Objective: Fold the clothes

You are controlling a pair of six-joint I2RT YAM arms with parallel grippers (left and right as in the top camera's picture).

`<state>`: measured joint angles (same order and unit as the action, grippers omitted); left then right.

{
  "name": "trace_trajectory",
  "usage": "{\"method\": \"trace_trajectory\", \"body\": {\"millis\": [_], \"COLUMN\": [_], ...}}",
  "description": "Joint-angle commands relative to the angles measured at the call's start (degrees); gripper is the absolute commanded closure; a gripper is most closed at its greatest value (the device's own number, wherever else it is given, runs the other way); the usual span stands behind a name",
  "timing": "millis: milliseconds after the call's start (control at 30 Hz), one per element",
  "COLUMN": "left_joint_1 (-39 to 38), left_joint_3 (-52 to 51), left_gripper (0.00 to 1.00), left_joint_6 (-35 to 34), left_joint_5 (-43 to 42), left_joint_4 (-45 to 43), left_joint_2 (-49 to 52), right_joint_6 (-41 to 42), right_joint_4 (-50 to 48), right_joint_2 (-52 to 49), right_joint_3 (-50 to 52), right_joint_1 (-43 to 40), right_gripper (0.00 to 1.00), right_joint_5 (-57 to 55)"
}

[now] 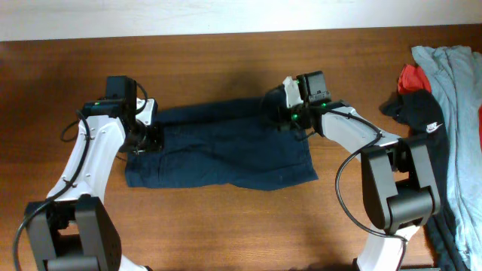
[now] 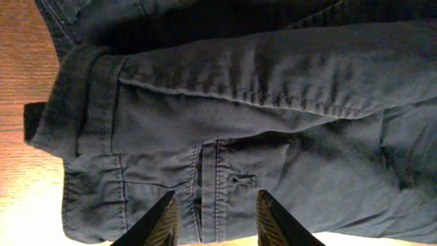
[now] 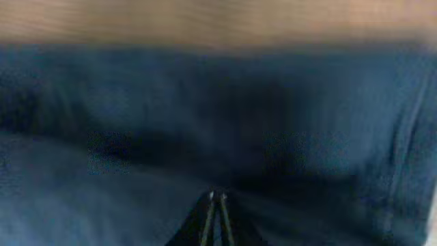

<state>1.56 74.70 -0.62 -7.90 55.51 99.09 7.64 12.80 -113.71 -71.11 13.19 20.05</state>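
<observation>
The dark navy shorts [image 1: 226, 147] lie spread on the wooden table, waistband to the left, with the far edge rumpled. My left gripper [image 1: 144, 141] is open just over the waistband; the left wrist view shows its fingers [image 2: 216, 194] either side of the fly seam and buttonhole of the shorts [image 2: 273, 102]. My right gripper [image 1: 290, 120] is at the far right corner of the shorts. In the blurred right wrist view its fingers [image 3: 216, 197] are pressed together on the dark cloth [image 3: 102, 123].
A pile of other clothes lies at the right edge: a black garment with a white swoosh [image 1: 423, 114], something red [image 1: 412, 75] and a light grey shirt [image 1: 456, 83]. Bare wooden table [image 1: 226, 226] lies in front of the shorts.
</observation>
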Motion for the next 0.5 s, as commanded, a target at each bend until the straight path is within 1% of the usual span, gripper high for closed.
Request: {"method": "trace_trajectory", "body": {"millis": [0,33,67,133,200,233,267,400,467], "left_joint_1": [-0.04,-0.04,-0.04,-0.15,-0.46,-0.85,-1.42,-3.98,-6.36], "left_joint_3": [0.52,0.52,0.52,0.52,0.52,0.52,0.52,0.44,0.31], "left_gripper": [0.63,0.62,0.58,0.56,0.57,0.65,0.72,0.98,1.0], "left_joint_6": [0.48,0.5,0.48,1.25,3.52,4.9,6.51,11.32,15.02], "left_joint_5": [0.2,0.17,0.17,-0.09,-0.46,-0.48,-0.48,-0.48,-0.44], "left_joint_4": [-0.57,-0.55,-0.55,-0.15,0.5,0.68,0.61,-1.05,-1.46], "left_joint_2": [-0.74,-0.74,-0.74,-0.74,-0.74,-0.76,-0.74,-0.63,-0.07], "right_joint_6": [0.76,1.03,1.51,1.6,-0.7,-4.07,-5.7,-6.38,-6.38], "right_joint_4": [-6.84,-7.15,-6.73,-0.52,6.01,11.96,16.44,27.56,32.83], "right_joint_2": [0.11,0.11,0.11,0.81,2.12,3.39,4.24,5.53,4.83], "right_joint_3": [-0.57,-1.03,-1.64,-3.78,-5.49,-6.93,-7.93,-8.72,-8.66], "right_joint_1": [-0.5,-0.68,-0.96,-1.4,-1.66,-1.66,-1.64,-1.6,-1.57], "right_gripper": [0.86,0.85,0.85,0.85,0.85,0.85,0.84,0.82,0.82], "right_joint_5": [0.28,0.31,0.33,0.59,1.14,1.6,1.64,1.62,1.62]}}
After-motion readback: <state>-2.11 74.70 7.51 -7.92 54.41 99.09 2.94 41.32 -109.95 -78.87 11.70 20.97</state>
